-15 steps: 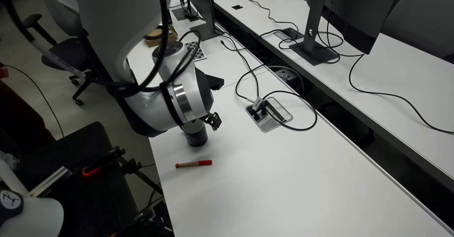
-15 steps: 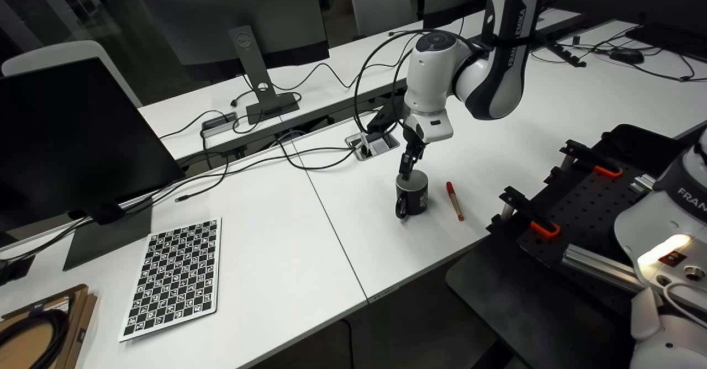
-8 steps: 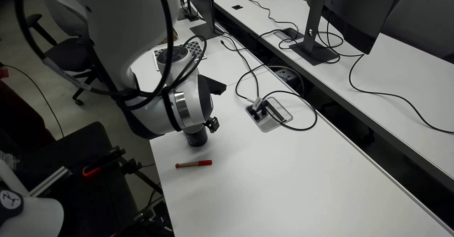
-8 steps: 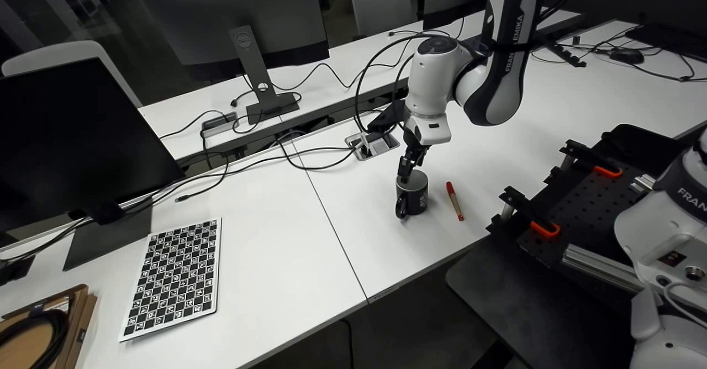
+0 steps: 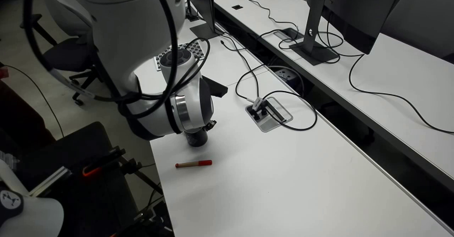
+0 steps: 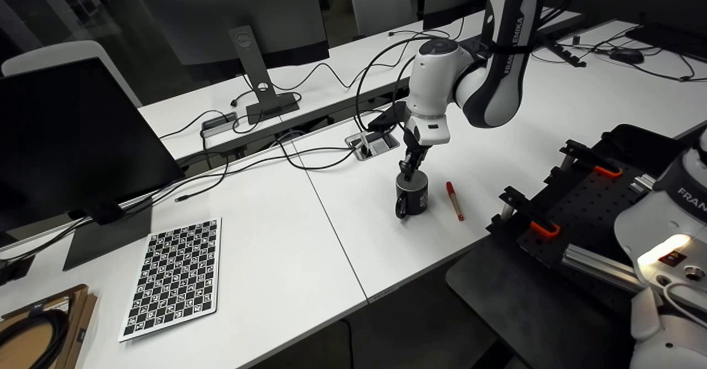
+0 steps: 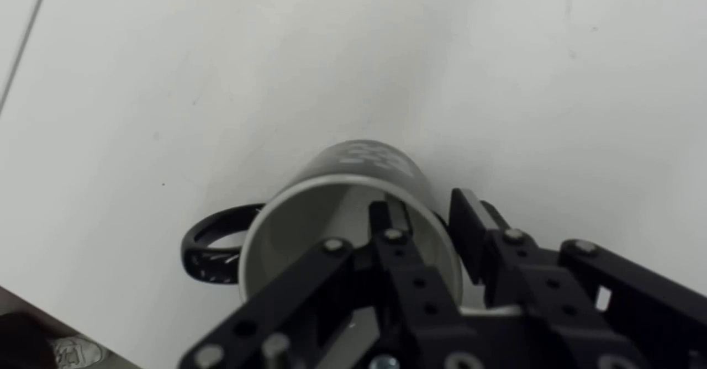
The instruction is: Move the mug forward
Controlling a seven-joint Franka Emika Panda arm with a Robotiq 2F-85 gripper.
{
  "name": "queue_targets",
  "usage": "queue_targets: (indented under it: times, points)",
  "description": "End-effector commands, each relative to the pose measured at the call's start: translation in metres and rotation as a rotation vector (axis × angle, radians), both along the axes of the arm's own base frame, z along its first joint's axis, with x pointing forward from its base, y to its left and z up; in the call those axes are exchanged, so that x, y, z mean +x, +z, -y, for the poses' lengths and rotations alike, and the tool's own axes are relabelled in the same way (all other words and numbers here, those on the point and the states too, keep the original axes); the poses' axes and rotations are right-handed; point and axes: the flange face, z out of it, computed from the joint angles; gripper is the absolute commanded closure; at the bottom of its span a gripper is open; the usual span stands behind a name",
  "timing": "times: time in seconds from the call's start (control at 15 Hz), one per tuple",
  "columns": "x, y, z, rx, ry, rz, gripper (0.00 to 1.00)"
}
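Note:
The mug [image 6: 415, 199], small and dark grey with pale lettering and a black handle, stands upright on the white table in both exterior views. In the wrist view I look into the pale inside of the mug [image 7: 298, 231], its handle pointing left. My gripper [image 7: 426, 213] straddles the rim: one finger is inside the mug, the other outside along the wall. A gap shows between the inner finger and the wall; whether the outer one touches I cannot tell. The jaws stand partly apart. In an exterior view the arm hides part of the mug [image 5: 197, 139].
A red-capped pen [image 6: 455, 201] lies beside the mug. Farther back is a table socket [image 5: 269, 114] with loose black cables. A checkered board [image 6: 175, 278] and a dark monitor [image 6: 77, 142] stand along the same table. A black mounting platform [image 6: 585, 209] adjoins the table edge.
The fingers have drawn much closer together around the mug's rim. The arm has lowered slightly. The mug and the pen have stayed in place.

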Motion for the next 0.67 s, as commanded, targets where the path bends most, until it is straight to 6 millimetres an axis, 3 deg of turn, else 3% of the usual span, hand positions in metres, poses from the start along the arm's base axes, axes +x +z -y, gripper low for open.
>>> queue_targets:
  times: [0.0, 0.33, 0.6]
  points:
    - [0.006, -0.001, 0.000, 0.000, -0.004, -0.001, 0.99]
    - [0.009, 0.002, 0.000, -0.011, -0.007, 0.004, 0.98]
    - [0.006, 0.019, 0.005, -0.039, -0.017, 0.024, 0.98]
